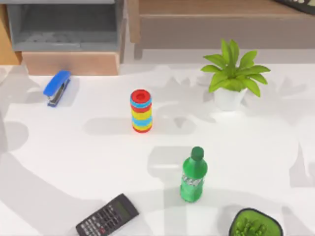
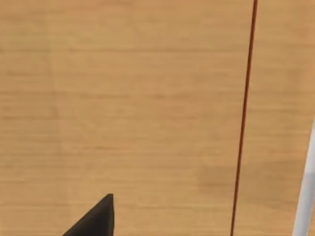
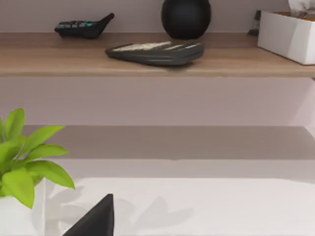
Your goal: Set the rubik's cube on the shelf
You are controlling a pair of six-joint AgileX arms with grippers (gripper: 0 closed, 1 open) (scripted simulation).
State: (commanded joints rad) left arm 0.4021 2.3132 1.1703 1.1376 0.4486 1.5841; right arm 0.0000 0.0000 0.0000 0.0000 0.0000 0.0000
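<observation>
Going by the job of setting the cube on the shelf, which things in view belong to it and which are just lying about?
Belongs to the job:
- shelf

Just lying about:
- blue stapler
- ring stack
- potted plant
- green bottle
- calculator
- grey cubby

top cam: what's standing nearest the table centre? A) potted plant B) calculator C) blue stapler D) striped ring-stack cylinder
D: the striped ring-stack cylinder stands upright near the middle of the table, with the blue stapler off to the left, the potted plant to the right and the calculator at the near edge.
</observation>
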